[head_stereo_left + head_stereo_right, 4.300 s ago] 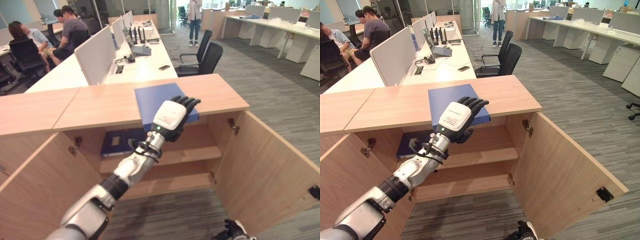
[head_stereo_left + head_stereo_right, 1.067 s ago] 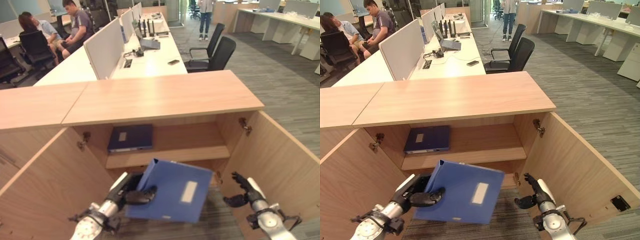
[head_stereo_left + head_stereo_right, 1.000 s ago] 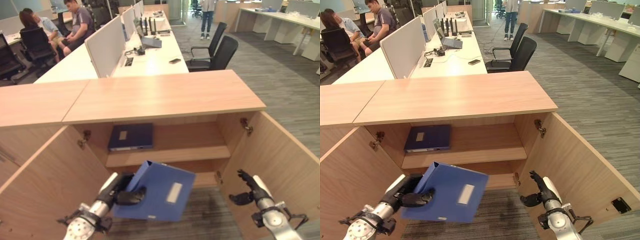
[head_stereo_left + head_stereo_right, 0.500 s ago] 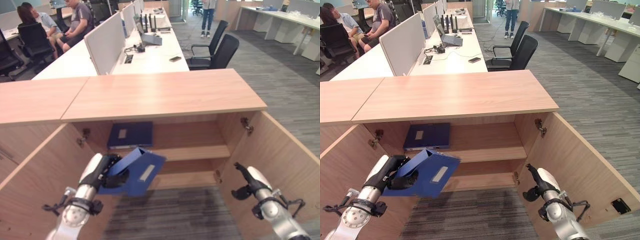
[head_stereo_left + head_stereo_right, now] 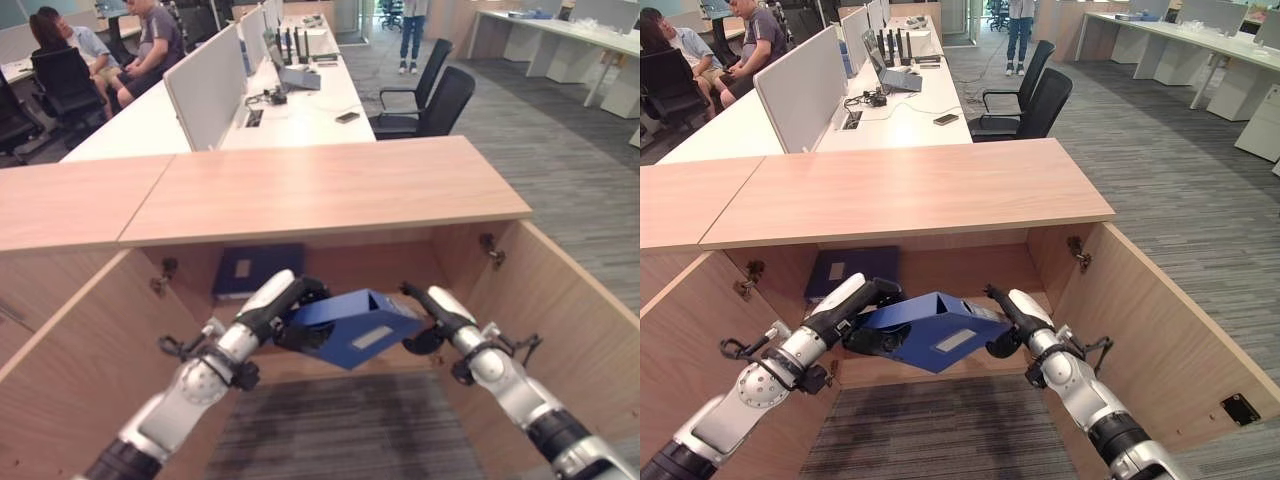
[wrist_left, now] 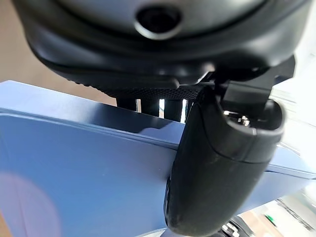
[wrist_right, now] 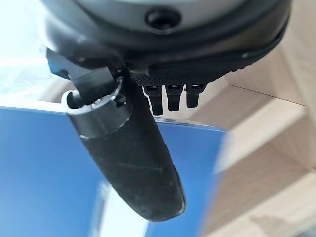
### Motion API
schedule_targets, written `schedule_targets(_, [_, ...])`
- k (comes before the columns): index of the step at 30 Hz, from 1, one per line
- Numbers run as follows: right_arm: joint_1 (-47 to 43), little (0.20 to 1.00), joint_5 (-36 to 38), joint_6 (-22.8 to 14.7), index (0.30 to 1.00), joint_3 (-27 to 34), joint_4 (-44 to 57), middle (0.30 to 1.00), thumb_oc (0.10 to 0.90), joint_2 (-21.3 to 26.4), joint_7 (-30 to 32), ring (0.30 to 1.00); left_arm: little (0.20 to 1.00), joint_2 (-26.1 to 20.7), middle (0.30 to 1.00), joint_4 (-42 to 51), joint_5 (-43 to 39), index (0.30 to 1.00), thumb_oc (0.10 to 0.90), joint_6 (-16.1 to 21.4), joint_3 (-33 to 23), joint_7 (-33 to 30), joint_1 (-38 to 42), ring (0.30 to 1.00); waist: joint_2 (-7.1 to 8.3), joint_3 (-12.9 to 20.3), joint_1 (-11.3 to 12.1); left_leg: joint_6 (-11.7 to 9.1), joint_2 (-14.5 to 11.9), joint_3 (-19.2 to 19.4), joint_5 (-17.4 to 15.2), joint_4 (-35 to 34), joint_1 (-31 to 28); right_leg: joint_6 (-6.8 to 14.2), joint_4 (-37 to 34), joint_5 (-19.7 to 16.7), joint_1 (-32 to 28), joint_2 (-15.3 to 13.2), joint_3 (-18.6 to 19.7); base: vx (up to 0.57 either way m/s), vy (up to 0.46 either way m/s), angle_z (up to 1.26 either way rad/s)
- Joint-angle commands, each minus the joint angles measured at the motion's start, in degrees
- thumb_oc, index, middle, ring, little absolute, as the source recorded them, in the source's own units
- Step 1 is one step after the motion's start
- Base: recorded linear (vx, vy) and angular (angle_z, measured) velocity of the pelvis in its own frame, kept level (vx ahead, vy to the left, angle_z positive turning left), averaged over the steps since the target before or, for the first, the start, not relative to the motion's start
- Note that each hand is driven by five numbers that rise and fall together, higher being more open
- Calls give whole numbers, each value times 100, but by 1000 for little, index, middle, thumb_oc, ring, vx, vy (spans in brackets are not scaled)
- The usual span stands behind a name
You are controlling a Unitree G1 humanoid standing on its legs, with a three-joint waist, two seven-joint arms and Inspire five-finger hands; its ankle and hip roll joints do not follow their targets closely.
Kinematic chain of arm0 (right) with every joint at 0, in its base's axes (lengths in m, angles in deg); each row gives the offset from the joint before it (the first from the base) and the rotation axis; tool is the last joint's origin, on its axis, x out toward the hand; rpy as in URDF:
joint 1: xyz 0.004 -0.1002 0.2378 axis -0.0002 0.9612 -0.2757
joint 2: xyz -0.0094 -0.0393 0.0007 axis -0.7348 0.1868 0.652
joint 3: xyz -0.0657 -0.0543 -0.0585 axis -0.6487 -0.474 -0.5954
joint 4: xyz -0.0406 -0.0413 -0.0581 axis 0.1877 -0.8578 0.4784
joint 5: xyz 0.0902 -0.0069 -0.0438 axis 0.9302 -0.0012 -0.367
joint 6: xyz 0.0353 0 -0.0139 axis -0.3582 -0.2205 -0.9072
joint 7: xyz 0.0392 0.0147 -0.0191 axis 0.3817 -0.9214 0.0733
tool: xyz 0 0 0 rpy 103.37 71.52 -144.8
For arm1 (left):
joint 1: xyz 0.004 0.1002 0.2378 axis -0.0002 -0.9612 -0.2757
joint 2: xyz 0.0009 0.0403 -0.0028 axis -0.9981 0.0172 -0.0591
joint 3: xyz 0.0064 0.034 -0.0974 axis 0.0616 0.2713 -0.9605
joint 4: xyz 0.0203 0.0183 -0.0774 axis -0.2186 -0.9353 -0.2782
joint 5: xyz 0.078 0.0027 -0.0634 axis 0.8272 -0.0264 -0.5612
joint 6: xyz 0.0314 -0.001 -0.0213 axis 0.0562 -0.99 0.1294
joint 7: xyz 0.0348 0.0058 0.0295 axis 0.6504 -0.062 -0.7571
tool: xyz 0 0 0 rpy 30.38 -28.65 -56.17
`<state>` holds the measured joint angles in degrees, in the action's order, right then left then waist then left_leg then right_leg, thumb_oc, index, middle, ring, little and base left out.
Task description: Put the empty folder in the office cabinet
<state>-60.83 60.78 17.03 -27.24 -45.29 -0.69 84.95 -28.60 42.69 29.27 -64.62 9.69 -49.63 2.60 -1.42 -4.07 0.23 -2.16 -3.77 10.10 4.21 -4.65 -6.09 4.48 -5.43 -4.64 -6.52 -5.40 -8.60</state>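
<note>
A blue folder (image 5: 352,325) with a pale label hangs tilted in the cabinet's opening, about level with the shelf. My left hand (image 5: 287,304) grips its left end; in the left wrist view the thumb (image 6: 217,163) lies on the folder's face (image 6: 74,173) with the fingers behind it. My right hand (image 5: 1011,305) has come to the folder's right end. In the right wrist view its thumb (image 7: 138,163) lies just in front of the blue face (image 7: 39,173) while the fingers pass behind the edge.
The wooden cabinet's top (image 5: 320,185) spans the view. Its right door (image 5: 560,320) and left door (image 5: 70,370) both swing wide towards me. A dark blue folder (image 5: 240,270) lies flat on the upper shelf at the left. Desks, chairs and seated people are beyond.
The left hand has carried the folder down from the top into the cabinet's opening. The right hand has moved left and reached the folder's right end.
</note>
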Motion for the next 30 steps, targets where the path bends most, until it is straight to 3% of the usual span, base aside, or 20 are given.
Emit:
schedule_targets(1, [-971, 900, 268, -397, 900, -160, 325, 900, 800, 38, 346, 900, 300, -401, 300, 468, -723, 300, 400, 691, 148, -46, 1097, 300, 218, 292, 4, -23, 251, -215, -774, -35, -184, 187, 43, 582, -73, 128, -201, 0, 0, 0])
schedule_targets(6, [-1070, 900, 421, -435, 900, -207, 373, 900, 800, -12, 389, 900, 300, -489, 300, 482, -874, 300, 400, 672, 366, -11, 1218, 300, 216, 294, 6, -22, 251, -212, -772, -35, -194, 188, 43, 581, -82, 130, -196, 0, 0, 0])
schedule_targets(13, [-1129, 900, 945, -528, 900, -598, 352, 900, 800, -189, 25, 900, 300, -160, 300, 539, -1060, 300, 400, 738, 630, -78, 1712, 300, 249, 304, -6, -31, 251, -233, -760, -35, -194, 186, 43, 597, -91, 136, -200, 0, 0, 0])
schedule_targets(14, [-1156, 582, 1055, -542, 582, -686, 363, 582, 588, -209, -85, 582, 300, -119, 300, 582, -1125, 300, 400, 756, 649, -64, 1787, 300, 253, 303, -3, -34, 252, -236, -759, -35, -191, 185, 43, 600, -89, 138, -198, 0, 0, 0])
schedule_targets(15, [-1167, 394, 1223, -550, 394, -785, 364, 394, 463, -231, -239, 394, 300, -75, 300, 645, -1192, 300, 400, 793, 666, -59, 1877, 300, 259, 308, -1, -40, 251, -237, -758, -35, -191, 185, 43, 602, -89, 137, -205, 0, 0, 0])
schedule_targets(16, [-1165, 300, 1386, -552, 300, -870, 331, 300, 400, -260, -370, 300, 300, -31, 300, 725, -1281, 300, 400, 820, 661, -61, 1960, 300, 266, 306, 3, -45, 250, -237, -755, -35, -191, 186, 43, 602, -91, 136, -215, 0, 0, 0])
schedule_targets(23, [-964, 300, 2161, -578, 300, -1055, 2, 300, 400, -483, -874, 300, 300, -136, 300, 1268, -2078, 300, 400, 956, 790, 352, 2270, 300, 269, 328, 20, -72, 241, -227, -752, -35, -209, 190, 43, 610, -111, 138, -224, 0, 0, 0])
schedule_targets(30, [-722, 300, 2315, -682, 300, -1050, -46, 300, 400, -477, -1096, 300, 300, -254, 300, 1183, -2389, 300, 400, 963, 760, 570, 2146, 300, 261, 340, 19, -88, 235, -207, -754, -35, -235, 202, 43, 621, -129, 137, -231, 0, 0, 0])
